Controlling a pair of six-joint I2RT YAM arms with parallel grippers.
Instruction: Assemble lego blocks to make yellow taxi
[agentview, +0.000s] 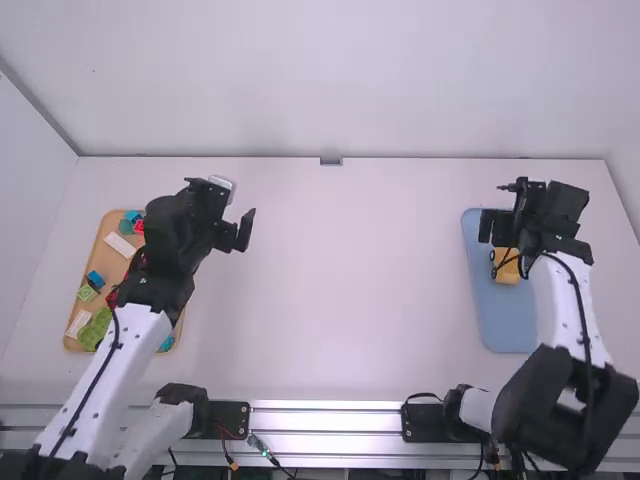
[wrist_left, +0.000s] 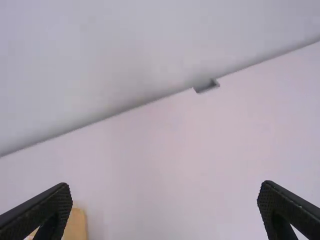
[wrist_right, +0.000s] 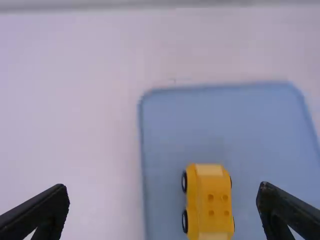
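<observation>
— "sitting on the blue tray (wrist_right: 170, 135), the yellow taxi (wrist_right: 206, 202) shows its four round studs and dark wheels to the right wrist view. what does the high view make of it?"

— "a small yellow shape, partly covered by the right arm (agentview: 562, 305). but it gives the place: the tray is at the right of the white surface (agentview: 340, 290)."

— "and the right hand (agentview: 500, 226)?"

— "near the taxi in the high view. the right wrist view settles the rest: its fingers stand wide apart."

— "the left hand (agentview: 232, 228), then?"

— "over the surface, beside the orange-brown tray (agentview: 103, 232). its wrist view has those fingers wide apart too, with a corner of that tray by one of them and the notch (wrist_left: 206, 86) at the far edge."

— "the high view has more of that tray, surely?"

— "yes, with blue (agentview: 95, 279), red (agentview: 139, 226) and green bricks (agentview: 97, 326) on it, and the left arm (agentview: 130, 350) across part of it."
</observation>
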